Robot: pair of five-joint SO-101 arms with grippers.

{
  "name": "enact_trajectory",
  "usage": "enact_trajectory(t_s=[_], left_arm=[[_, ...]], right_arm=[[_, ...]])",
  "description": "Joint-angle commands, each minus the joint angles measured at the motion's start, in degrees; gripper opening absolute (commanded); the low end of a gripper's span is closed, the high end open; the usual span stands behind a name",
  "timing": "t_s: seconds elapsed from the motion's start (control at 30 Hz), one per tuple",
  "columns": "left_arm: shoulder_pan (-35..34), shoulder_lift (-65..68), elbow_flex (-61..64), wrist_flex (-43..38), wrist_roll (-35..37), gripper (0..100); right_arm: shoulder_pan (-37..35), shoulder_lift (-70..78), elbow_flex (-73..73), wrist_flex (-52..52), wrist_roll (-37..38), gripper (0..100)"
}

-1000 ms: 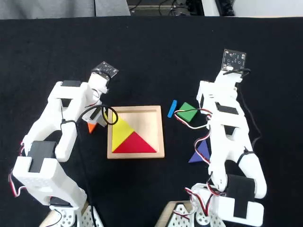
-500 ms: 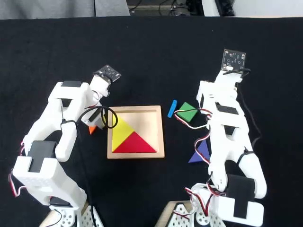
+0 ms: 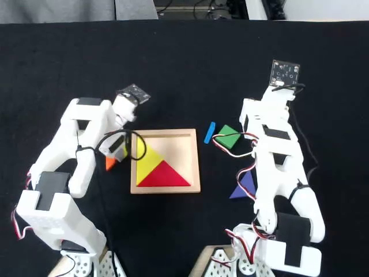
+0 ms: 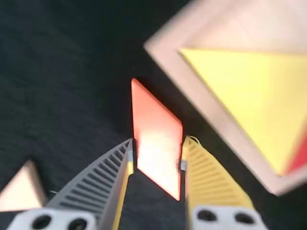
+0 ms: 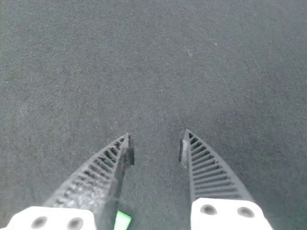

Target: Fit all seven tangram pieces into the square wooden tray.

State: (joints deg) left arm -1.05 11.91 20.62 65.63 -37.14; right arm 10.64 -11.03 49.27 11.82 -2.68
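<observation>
Black cloth (image 3: 69, 57) beside tray (image 3: 180, 139): left end effector (image 4: 157, 143), pinching orange piece (image 4: 152, 117), is still down low; right end effector (image 5: 156, 143) stays spread.

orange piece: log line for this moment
left pincer: shut on orange piece | orange piece: outside tray | tray: holds yellow triangle, red triangle | right pincer: open, empty

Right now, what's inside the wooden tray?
In the tray: a yellow triangle and a red triangle, edges touching; the rest is bare wood. A black cable crosses its left edge, hiding a bit there.
</observation>
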Motion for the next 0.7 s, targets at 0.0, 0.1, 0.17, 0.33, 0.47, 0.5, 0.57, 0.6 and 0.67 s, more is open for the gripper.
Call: enact_trajectory(t_s=[0.0, 0.1, 0.17, 0.33, 0.47, 0.5, 0.57, 0.6, 0.67], left_arm=[[3.82, -7.3, -9.54, 12.04, 10.81, 13], [6.99, -11.6, -11.74, 15.21, 19.87, 13], [9.45, -14.59, -11.38, 15.65, 24.35, 13], [15.96, -20.84, -6.99, 13.54, 42.29, 13], [21.67, -22.59, 1.36, 3.52, 67.16, 13], [23.08, -22.59, 3.38, 0.26, 72.7, 13], [25.36, -22.59, 7.16, -5.8, 78.24, 13], [26.51, -22.59, 8.57, -8.53, 78.33, 13], [29.32, -22.59, 10.86, -12.66, 78.51, 13]], right_arm=[[-0.97, -0.22, -0.22, -1.14, -0.18, 16.7], [-0.88, -0.22, -0.22, -1.14, -0.18, 16.7], [-0.88, -0.22, -0.22, -1.14, -0.18, 16.7], [-0.7, -0.31, -0.22, -1.14, -0.18, 16.7], [-0.7, -0.31, -0.22, -1.14, -0.18, 16.7], [-0.35, -0.31, -0.22, -1.14, -0.18, 16.7], [0.26, -0.31, -0.31, -1.14, -0.18, 16.7], [0.62, -0.31, -0.31, -1.14, -0.18, 16.7], [0.79, -0.31, -0.4, -1.23, -0.18, 16.7]])
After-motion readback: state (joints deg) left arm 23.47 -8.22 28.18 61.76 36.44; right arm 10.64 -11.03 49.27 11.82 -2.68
